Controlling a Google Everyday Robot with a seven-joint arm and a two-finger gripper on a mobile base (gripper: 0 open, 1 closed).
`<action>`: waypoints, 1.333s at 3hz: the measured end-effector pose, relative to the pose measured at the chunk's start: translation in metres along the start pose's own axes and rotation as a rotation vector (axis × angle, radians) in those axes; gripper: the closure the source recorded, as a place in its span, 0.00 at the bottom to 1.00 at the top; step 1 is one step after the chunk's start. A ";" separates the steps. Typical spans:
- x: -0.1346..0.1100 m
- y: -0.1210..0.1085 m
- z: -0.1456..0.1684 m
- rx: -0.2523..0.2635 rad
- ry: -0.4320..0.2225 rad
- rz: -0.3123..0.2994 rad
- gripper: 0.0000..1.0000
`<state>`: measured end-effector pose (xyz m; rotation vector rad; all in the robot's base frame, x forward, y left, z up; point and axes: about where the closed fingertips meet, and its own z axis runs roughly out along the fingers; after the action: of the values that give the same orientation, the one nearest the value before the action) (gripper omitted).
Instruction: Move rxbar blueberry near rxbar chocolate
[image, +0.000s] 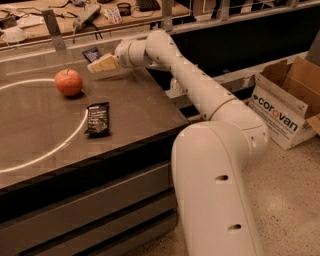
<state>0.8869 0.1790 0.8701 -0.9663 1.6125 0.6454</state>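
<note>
I am watching the gripper (95, 66) hovering over the table (145, 107), up and to the right of the apple (68, 82), with its cream tip pointing toward the apple's side. I cannot tell whether the gripper is released or clenched; nothing is showing in its grasp.

The rxbar blueberry (91, 53) is lying flat at the table's back edge, farther back than the apple and to its right, just behind the gripper's tip. I cannot tell whether the two are touching. The rxbar chocolate (98, 118) is lying flat in front of the apple and slightly to its right, well apart from the blueberry bar, with its left edge beside the white ring line (55, 150) painted on the tabletop.

The apple is sitting inside that ring, near the straight path between the two bars, just to its left. The arm (200, 90) is reaching in from the apple's right, crossing the table's right corner. Behind the apple a cluttered bench (45, 22) is running past a rail, and far to its right a corovan cardboard box (280, 112) is standing on the floor.
</note>
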 end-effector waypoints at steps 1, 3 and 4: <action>-0.001 0.007 0.028 -0.013 0.025 -0.011 0.00; 0.013 0.003 0.060 0.033 0.083 0.038 0.00; 0.022 -0.001 0.067 0.049 0.100 0.074 0.15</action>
<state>0.9214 0.2276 0.8321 -0.9184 1.7512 0.6135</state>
